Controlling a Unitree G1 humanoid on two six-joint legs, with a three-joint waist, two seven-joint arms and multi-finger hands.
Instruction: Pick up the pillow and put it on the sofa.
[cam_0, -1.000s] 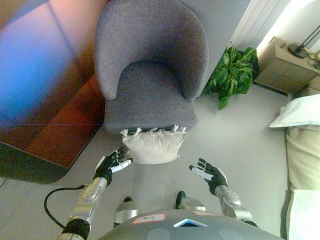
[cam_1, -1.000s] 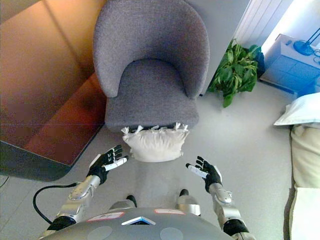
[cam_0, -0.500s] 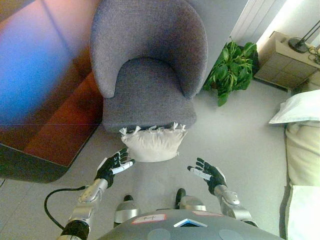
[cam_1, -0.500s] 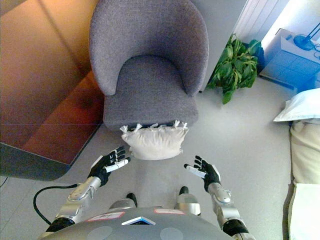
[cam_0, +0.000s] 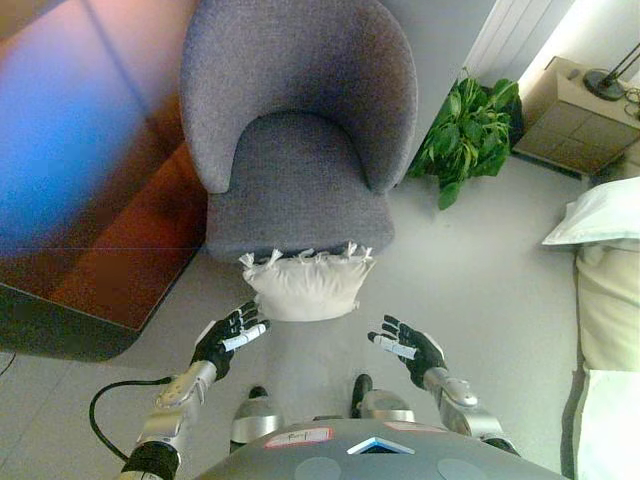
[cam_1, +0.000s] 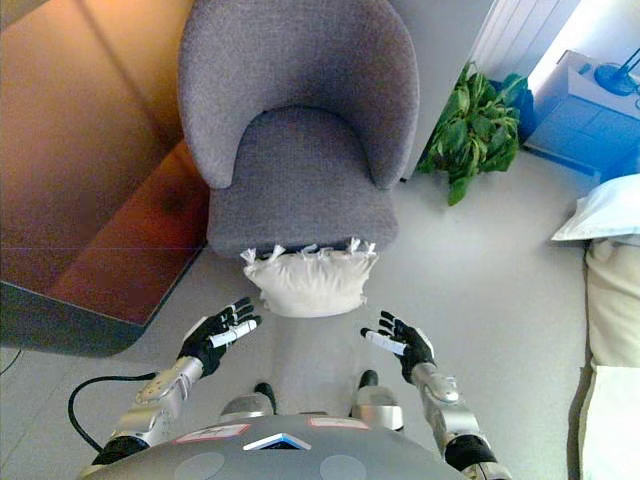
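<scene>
Left eye view: pillow (cam_0: 304, 286) on the floor against the grey armchair (cam_0: 295, 130) front. My left hand (cam_0: 228, 339) and right hand (cam_0: 407, 347) hover beside it, fingers spread, empty. Grasp and placement both remain.

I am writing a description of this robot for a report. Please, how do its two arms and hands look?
Both arms are silver-grey metal built of rounded segments, the left arm and the right arm alike. Each ends in a dark hand: the left hand and the right hand are black, with white covers on some fingers.
</scene>
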